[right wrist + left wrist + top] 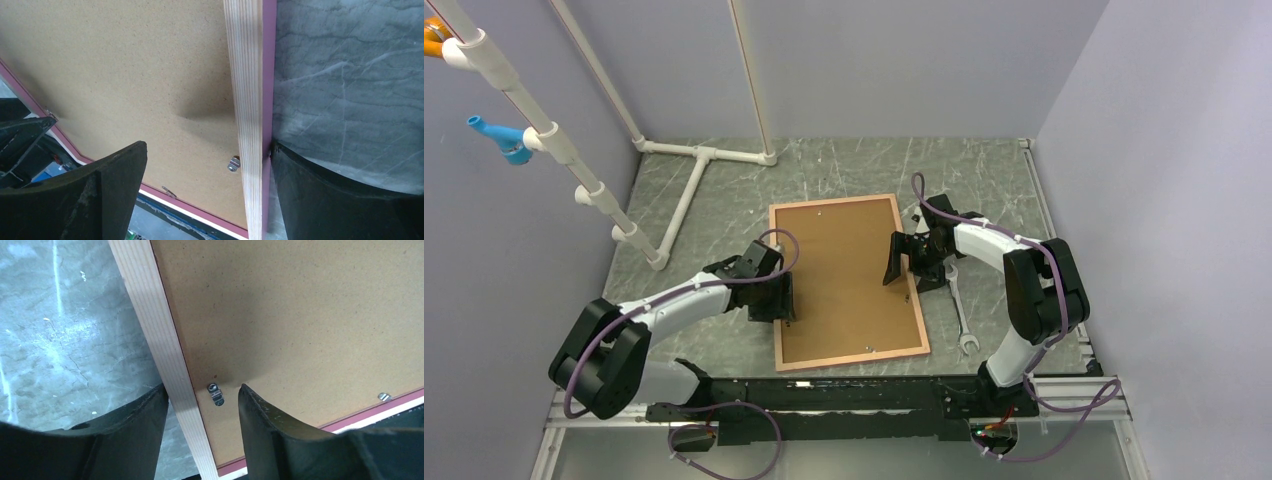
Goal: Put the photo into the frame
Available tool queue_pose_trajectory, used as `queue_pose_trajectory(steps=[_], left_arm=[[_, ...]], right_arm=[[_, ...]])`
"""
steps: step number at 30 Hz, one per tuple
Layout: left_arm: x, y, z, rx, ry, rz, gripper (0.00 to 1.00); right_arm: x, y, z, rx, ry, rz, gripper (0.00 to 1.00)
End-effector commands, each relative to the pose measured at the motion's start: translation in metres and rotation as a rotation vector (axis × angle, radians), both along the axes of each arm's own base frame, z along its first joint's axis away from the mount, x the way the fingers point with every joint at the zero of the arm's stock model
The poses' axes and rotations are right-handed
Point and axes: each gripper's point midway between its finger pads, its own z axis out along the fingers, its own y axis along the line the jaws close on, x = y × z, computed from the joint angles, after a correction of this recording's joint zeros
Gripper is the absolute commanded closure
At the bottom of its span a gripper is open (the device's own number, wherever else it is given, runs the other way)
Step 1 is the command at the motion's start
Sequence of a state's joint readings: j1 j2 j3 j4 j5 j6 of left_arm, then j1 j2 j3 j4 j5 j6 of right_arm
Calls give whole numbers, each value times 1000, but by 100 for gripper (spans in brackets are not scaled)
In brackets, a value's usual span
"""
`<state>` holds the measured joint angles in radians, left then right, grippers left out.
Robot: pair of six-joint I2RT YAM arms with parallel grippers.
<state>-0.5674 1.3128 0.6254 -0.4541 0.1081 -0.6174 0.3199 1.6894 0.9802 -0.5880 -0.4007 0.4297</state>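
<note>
The frame [852, 358] lies face down in the middle of the table, with the brown backing board [849, 275] filling it. The photo is hidden. My left gripper [784, 300] is at the frame's left side. In the left wrist view it [202, 390] straddles the pale wood rail [165, 340] and a small metal clip [216, 394], jaws apart and not pressing on either. My right gripper [904, 265] is at the right side. In the right wrist view it [207, 150] is wide open over the right rail [245, 75]. Its outer finger [300, 180] rests against the rail's pink edge, near another clip [233, 163].
A metal wrench [961, 320] lies on the marbled table right of the frame, under the right arm. White pipework [689, 190] stands at the back left. Grey walls close in both sides and the back.
</note>
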Motion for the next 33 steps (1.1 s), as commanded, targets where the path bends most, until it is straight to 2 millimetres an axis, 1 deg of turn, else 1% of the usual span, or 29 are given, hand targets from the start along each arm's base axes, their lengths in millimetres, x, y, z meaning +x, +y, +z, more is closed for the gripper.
queue_pose_trajectory(steps=[1, 3, 5, 7, 9, 15, 18, 20, 22, 24, 25, 26, 27, 30, 31, 33], left_arm=[[-9, 8, -11, 83, 35, -10, 42], [-11, 12, -13, 133, 41, -16, 42], [-14, 11, -13, 156, 54, -32, 42], [-15, 14, -15, 190, 55, -33, 44], [-16, 14, -16, 203, 53, -37, 51], [-17, 12, -18, 200, 47, -45, 79], [-15, 9, -16, 187, 37, -54, 85], [-13, 6, -13, 172, 25, -63, 92], [-10, 2, -10, 154, 13, -71, 97], [-7, -3, -4, 129, -7, -80, 98], [-6, -7, -1, 107, -10, -87, 97], [-6, -11, 3, 86, -14, -94, 93], [-5, -17, 9, 55, -22, -104, 84], [-3, -26, 28, -12, -57, -112, 53], [-2, -27, 34, -24, -69, -109, 45], [-1, -27, 43, -44, -89, -103, 37]], right_arm=[[-1, 4, 5, 7, -10, 10, 5], [0, 5, 7, 12, -11, 11, 5], [1, 6, 7, 16, -10, 12, 5], [1, 6, 7, 15, -9, 11, 5], [0, 5, 7, 12, -8, 13, 5], [0, 5, 8, 13, -8, 16, 5], [-2, 4, 9, 12, -9, 16, 5], [-2, 3, 10, 5, -12, 13, 5], [-3, 2, 10, -2, -15, 16, 5], [-4, 0, 10, -17, -19, 20, 5], [-5, -1, 10, -28, -21, 24, 5], [-6, -3, 10, -40, -21, 26, 5], [-6, -4, 10, -54, -23, 28, 5], [-9, -10, 8, -99, -28, 36, 5], [-9, -12, 8, -112, -32, 38, 5], [-10, -15, 8, -127, -37, 40, 5]])
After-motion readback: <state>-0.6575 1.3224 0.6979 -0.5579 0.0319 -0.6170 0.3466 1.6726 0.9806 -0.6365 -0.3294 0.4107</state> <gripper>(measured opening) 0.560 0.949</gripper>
